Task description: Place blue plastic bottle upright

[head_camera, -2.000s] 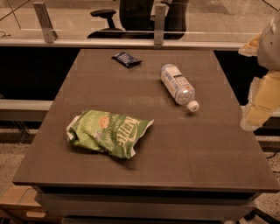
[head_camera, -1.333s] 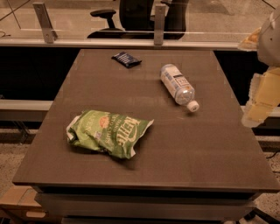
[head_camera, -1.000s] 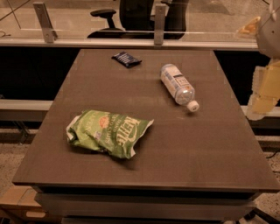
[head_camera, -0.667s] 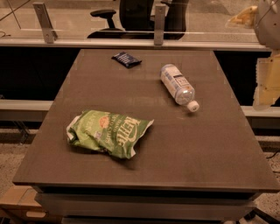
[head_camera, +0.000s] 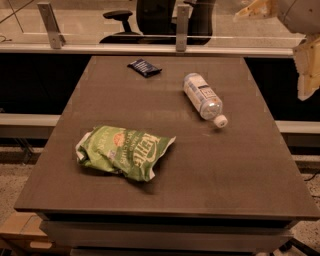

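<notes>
The blue plastic bottle (head_camera: pixel 203 96) lies on its side on the dark table (head_camera: pixel 165 195), right of centre. Its white cap (head_camera: pixel 220 121) points toward the front right. It is clear with a white-and-blue label. My gripper (head_camera: pixel 307 67) is at the upper right edge of the camera view. It is raised beyond the table's right side, well away from the bottle and touching nothing.
A crumpled green chip bag (head_camera: pixel 124 151) lies at the front left of the table. A small flat dark blue snack packet (head_camera: pixel 144 67) lies near the back edge. Behind the table are a glass rail with metal posts (head_camera: pixel 182 21) and an office chair (head_camera: pixel 150 15).
My arm and gripper have risen and drawn back toward the upper right edge of the view. The bottle, chip bag and packet have not moved.
</notes>
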Robot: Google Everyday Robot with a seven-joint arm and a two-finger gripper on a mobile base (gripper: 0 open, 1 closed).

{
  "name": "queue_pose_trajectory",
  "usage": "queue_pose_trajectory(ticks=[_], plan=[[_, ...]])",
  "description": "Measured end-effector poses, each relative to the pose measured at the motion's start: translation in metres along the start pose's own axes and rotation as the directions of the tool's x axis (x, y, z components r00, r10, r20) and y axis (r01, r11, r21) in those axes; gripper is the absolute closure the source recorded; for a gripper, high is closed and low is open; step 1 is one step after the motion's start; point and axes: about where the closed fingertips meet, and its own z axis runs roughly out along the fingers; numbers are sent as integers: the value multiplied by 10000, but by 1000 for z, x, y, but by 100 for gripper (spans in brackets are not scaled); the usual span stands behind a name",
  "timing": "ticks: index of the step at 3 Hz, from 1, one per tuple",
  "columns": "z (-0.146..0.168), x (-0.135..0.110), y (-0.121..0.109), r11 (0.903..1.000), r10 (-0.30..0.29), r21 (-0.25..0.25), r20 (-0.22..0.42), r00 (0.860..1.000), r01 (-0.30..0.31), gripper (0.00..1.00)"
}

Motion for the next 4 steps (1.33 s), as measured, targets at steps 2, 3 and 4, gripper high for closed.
queue_pose_trajectory(ticks=[2,3,4], plan=[[-2,0,-4,9956,-933,116,-1,9956,933,0],[-7,-2,-10,9892,-1398,455,77,9902,1393,0],[-6,-7,-25,9603,-2733,704,396,9611,2701,0]])
